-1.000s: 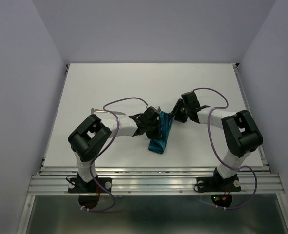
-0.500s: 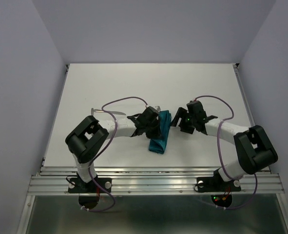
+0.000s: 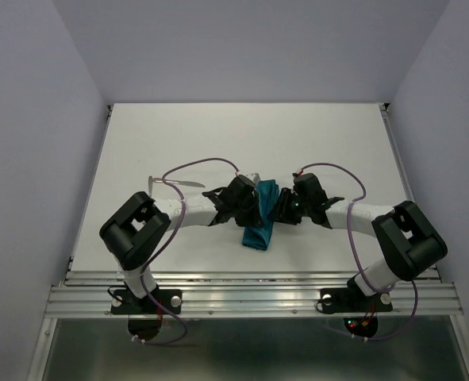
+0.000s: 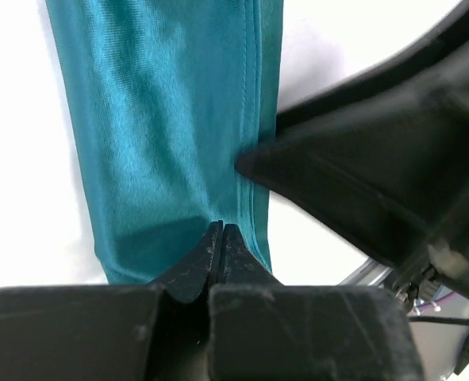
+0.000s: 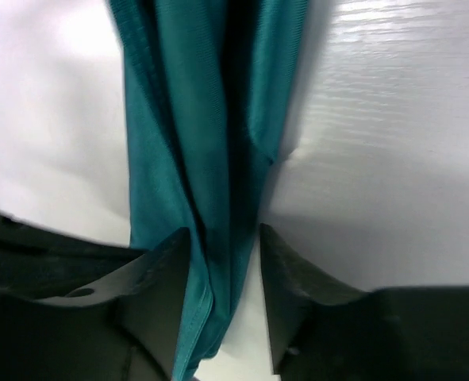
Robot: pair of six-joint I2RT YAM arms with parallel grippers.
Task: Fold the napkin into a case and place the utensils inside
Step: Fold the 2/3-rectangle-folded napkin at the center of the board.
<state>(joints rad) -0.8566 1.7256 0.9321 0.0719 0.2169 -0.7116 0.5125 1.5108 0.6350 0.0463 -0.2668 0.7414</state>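
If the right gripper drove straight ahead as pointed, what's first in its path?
The napkin: the right gripper has its jaws open astride the folded cloth, so it would push into that first. From above, the left gripper sits just beyond, but depth is unclear.

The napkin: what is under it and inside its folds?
Around the napkin only the white table shows. Between its folds the right wrist view shows a dark gap, but cloth covers the inside, and nothing metal shows there.

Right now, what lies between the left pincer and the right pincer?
Only the napkin, a narrow folded strip; the top view shows the left pincer and the right pincer flanking it.
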